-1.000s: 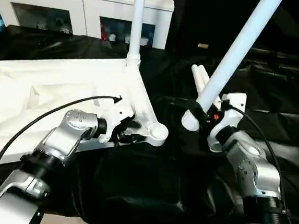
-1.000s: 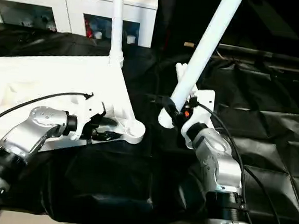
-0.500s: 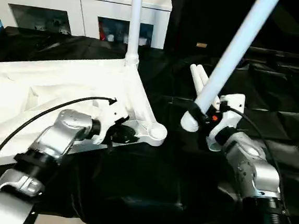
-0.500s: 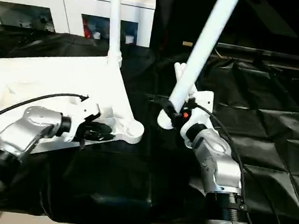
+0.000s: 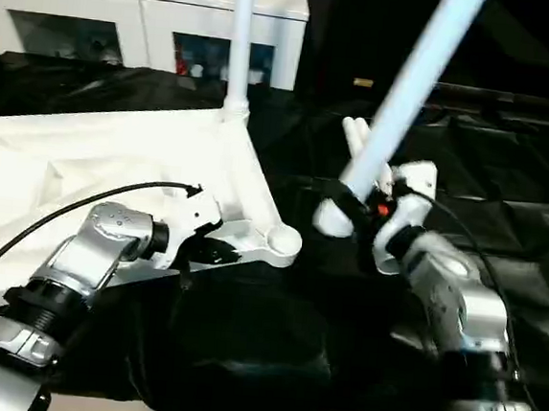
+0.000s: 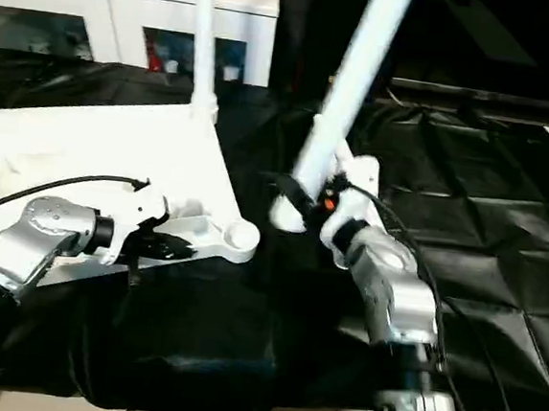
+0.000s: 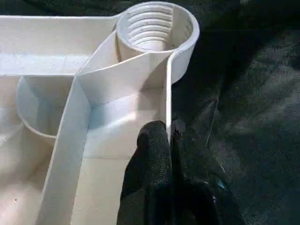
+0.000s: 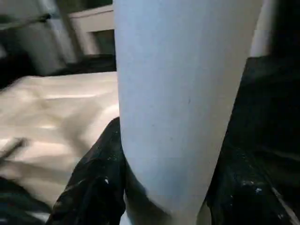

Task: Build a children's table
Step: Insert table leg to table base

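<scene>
From the head views, the children's table top (image 5: 116, 153) lies upside down on a black cloth (image 5: 506, 197), ribs facing up. One leg (image 5: 239, 39) stands upright in the far corner socket. The near corner socket (image 5: 281, 242) is empty. Two more legs (image 5: 356, 136) lie on the cloth just behind the right arm.

The left pincer (image 5: 215, 249) is pinched on the table top's rim, just beside the empty socket. The right pincer (image 5: 359, 205) grips a fourth leg (image 5: 410, 83) near its lower end; that leg tilts up and away, its foot hanging just right of the empty socket, apart from it.

A white cabinet (image 5: 146, 21) with glass doors stands against the back wall.

In the left wrist view, the two black fingers (image 7: 150, 159) close on a thin upright wall of the table top, the threaded socket (image 7: 152, 28) just beyond.

In the right wrist view, the black fingers (image 8: 93, 183) clasp the pale leg (image 8: 178, 93) on both sides.
</scene>
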Robot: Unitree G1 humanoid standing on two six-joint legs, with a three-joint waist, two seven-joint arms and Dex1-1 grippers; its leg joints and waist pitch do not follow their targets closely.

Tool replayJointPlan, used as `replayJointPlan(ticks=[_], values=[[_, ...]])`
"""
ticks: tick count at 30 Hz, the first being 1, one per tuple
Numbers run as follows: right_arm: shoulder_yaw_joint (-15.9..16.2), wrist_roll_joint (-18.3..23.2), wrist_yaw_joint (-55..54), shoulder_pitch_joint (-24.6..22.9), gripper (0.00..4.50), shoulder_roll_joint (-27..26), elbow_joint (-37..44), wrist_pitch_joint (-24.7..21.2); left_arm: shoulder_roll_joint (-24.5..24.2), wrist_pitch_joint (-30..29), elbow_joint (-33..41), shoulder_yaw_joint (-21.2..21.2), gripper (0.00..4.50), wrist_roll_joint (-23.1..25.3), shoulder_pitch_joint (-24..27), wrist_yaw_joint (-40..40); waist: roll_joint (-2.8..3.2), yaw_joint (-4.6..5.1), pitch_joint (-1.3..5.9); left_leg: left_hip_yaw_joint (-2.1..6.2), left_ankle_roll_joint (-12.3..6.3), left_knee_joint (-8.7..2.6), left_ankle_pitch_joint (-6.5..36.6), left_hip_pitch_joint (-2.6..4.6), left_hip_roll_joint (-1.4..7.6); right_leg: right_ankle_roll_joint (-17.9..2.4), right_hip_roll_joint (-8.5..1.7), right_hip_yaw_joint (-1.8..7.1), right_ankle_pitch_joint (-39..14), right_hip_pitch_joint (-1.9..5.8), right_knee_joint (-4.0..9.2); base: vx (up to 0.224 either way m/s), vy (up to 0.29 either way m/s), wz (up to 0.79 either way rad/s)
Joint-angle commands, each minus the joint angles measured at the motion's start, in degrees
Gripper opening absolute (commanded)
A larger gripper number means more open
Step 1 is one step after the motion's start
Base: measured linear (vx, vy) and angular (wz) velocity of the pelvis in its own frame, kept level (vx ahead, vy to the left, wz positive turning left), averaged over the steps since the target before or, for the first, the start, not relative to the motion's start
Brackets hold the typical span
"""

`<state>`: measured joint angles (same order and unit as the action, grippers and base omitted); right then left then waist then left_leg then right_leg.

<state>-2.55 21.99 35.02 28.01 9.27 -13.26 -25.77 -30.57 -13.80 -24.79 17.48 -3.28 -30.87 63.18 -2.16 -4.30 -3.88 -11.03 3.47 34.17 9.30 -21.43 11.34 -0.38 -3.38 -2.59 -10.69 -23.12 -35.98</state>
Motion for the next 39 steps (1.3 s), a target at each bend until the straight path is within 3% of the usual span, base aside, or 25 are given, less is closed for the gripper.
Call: replayJointPlan(ticks=[1, 4, 7, 10, 11, 17, 22, 23, 27, 33, 38, 39], values=[[0.90, 1.99, 3.24, 1.90, 1.87, 0.66, -0.16, -2.47, 0.45, -1.11, 1.70, 1.43, 0.00, 0.37, 0.68, 0.70, 0.24, -0.20, 4.10, 1.12, 2.12, -4.33, 15.52, 1.38, 2.02, -10.54, -4.58, 2.66, -15.58, 2.08, 4.65, 0.000, 0.000, 0.00], [2.06, 1.86, 5.54, 3.25, 1.87, 0.94, -1.94, -3.36, 1.87, -1.74, 3.14, 1.81, 0.00, 0.19, 0.14, 0.30, 0.33, -0.62, 4.19, 0.96, 1.92, -4.23, 13.40, 1.33, 2.03, -10.79, -4.62, 2.68, -13.84, 2.12, 4.47, 0.000, 0.000, 0.00], [4.12, 0.05, 7.69, 3.93, 1.87, 1.39, -4.87, -3.69, 3.95, -1.87, 4.30, 2.28, 0.00, -0.05, -0.17, -0.45, -0.19, -1.05, 4.25, 0.75, 1.64, -4.13, 11.95, 1.31, 2.06, -11.41, -4.62, 2.64, -11.57, 2.14, 4.19, 0.000, 0.000, 0.00], [5.59, -1.60, 8.29, 4.03, 1.87, 1.77, -7.69, -2.90, 5.09, -1.66, 5.05, 2.54, 0.00, -0.12, 0.16, -0.54, -0.28, -1.29, 4.20, 0.75, 1.98, -4.17, 12.36, 1.27, 1.99, -10.93, -4.70, 2.59, -12.66, 2.15, 4.37, 0.000, 0.000, 0.00], [5.70, -1.42, 8.52, 4.05, 1.87, 1.82, -8.12, -3.37, 5.21, -1.85, 5.41, 2.59, 0.00, -0.08, 0.27, -0.62, -0.72, -1.28, 4.14, 0.69, 1.94, -4.18, 12.84, 1.31, 1.98, -10.57, -4.77, 2.63, -14.05, 2.13, 4.58, 0.000, 0.000, 0.00], [7.09, -2.60, 9.31, 3.69, 1.87, 2.53, -9.42, -3.01, 5.16, -2.34, 6.31, 2.43, 0.00, 0.45, 0.74, -0.56, -0.56, -1.38, 4.06, 0.88, 2.21, -4.28, 13.17, 1.20, 2.03, -9.06, -4.75, 2.63, -16.54, 2.09, 4.74, 0.000, 0.000, 0.00], [6.40, -3.10, 9.47, 3.94, 1.87, 2.57, -11.85, -1.39, 4.67, -2.28, 6.27, 2.23, 0.00, 0.67, 0.92, -0.42, -0.56, -1.40, 4.18, 0.81, 1.82, -4.18, 12.65, 1.23, 2.02, -9.58, -4.77, 2.62, -15.22, 2.06, 4.62, 0.000, 0.000, 0.00], [6.11, -3.35, 9.48, 4.10, 1.87, 2.34, -13.11, -0.52, 4.56, -2.32, 6.47, 2.21, 0.00, 0.75, 1.08, -0.42, -0.30, -1.40, 4.18, 0.84, 1.92, -4.18, 13.08, 1.29, 2.03, -9.69, -4.81, 2.63, -15.52, 1.99, 4.65, 0.000, 0.000, 0.00], [5.70, -3.17, 9.86, 4.02, 1.87, 2.11, -14.56, 0.32, 4.53, -2.36, 6.57, 2.13, 0.00, 0.76, 1.23, -0.45, -0.50, -1.32, 4.21, 0.87, 2.00, -4.21, 13.36, 1.26, 2.03, -9.68, -4.72, 2.61, -15.54, 2.07, 4.68, 0.000, 0.000, 0.00], [4.00, -2.10, 10.45, 1.88, 1.87, 1.70, -18.74, 2.98, 5.11, -2.04, 5.89, 1.53, 0.00, 1.13, 1.05, -1.60, -0.27, -1.40, 4.29, 0.84, 1.93, -4.18, 13.80, 1.33, 2.08, -10.44, -4.77, 2.60, -14.19, 2.08, 4.63, 0.000, 0.000, 0.00], [2.34, -1.77, 10.38, -0.98, 1.87, 1.23, -20.78, 6.67, 5.79, -1.62, 4.87, 0.98, 0.00, 1.39, 0.29, -2.69, -0.37, -1.42, 4.13, 0.94, 2.12, -4.33, 15.87, 1.52, 2.14, -9.95, -4.82, 2.58, -17.40, 1.92, 5.06, 0.000, 0.000, 0.00], [1.88, -1.42, 10.56, -1.87, 1.87, 0.95, -20.59, 7.30, 5.83, -1.51, 4.72, 0.89, 0.00, 1.47, 0.22, -2.83, 0.06, -1.54, 4.18, 0.99, 2.18, -4.34, 15.98, 1.58, 2.18, -9.96, -4.87, 2.61, -17.19, 1.90, 5.01, 0.000, 0.000, 0.00]])
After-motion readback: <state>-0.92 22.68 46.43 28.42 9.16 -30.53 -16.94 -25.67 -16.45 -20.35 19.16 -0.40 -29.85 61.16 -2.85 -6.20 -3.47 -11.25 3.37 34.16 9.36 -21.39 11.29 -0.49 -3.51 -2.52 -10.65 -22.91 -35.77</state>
